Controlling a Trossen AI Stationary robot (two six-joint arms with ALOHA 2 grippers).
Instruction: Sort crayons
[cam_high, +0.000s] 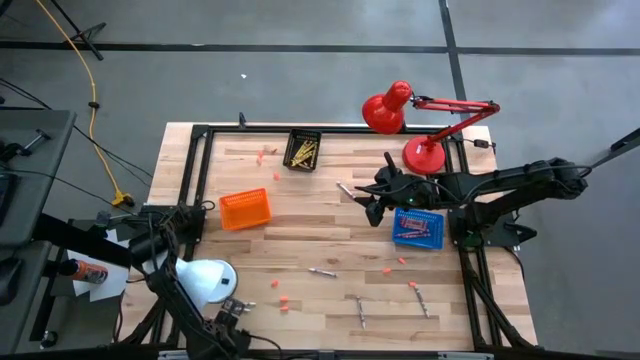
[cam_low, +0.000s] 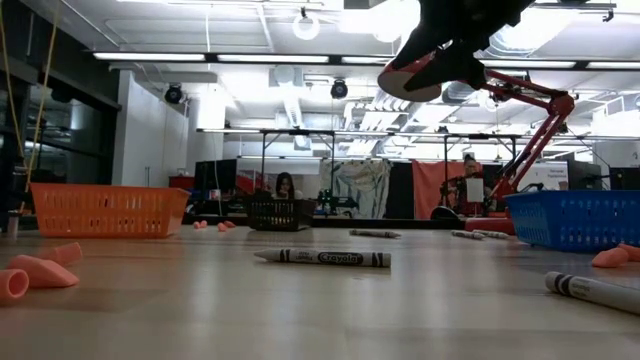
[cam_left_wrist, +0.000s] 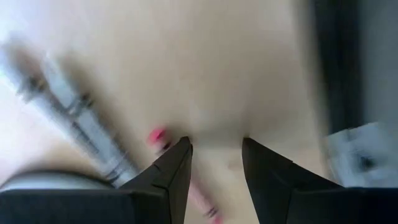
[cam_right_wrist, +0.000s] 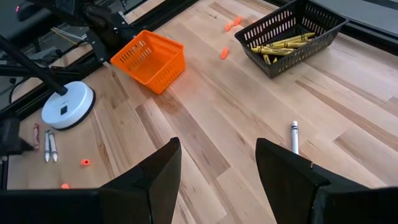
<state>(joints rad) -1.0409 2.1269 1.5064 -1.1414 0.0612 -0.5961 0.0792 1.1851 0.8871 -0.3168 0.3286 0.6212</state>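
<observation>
My left gripper (cam_left_wrist: 216, 143) is open and points down at the wood near the table's near left corner, beside a white lamp (cam_high: 205, 280). A red crayon (cam_left_wrist: 157, 135) lies below it, running under one finger. Two grey crayons (cam_left_wrist: 78, 118) lie next to it. The same three crayons (cam_right_wrist: 45, 142) show in the right wrist view. My right gripper (cam_right_wrist: 217, 163) hangs open and empty above the table's middle right (cam_high: 375, 197), with a grey crayon (cam_right_wrist: 294, 135) on the wood by it. Yellow crayons (cam_high: 303, 152) fill the black basket. My left gripper stands over the red crayon's end (cam_left_wrist: 163, 144), one finger (cam_left_wrist: 177, 163) covering its middle. The fingers come from above, pointing down. The crayon lies flat on the table. I cannot tell whether the finger touches it.
An orange basket (cam_high: 245, 208) stands left of centre and a blue basket (cam_high: 417, 228) under my right arm. A red lamp (cam_high: 420, 120) is at the far right. Loose grey crayons (cam_high: 322, 271) and pink chips (cam_high: 401, 261) lie along the near half.
</observation>
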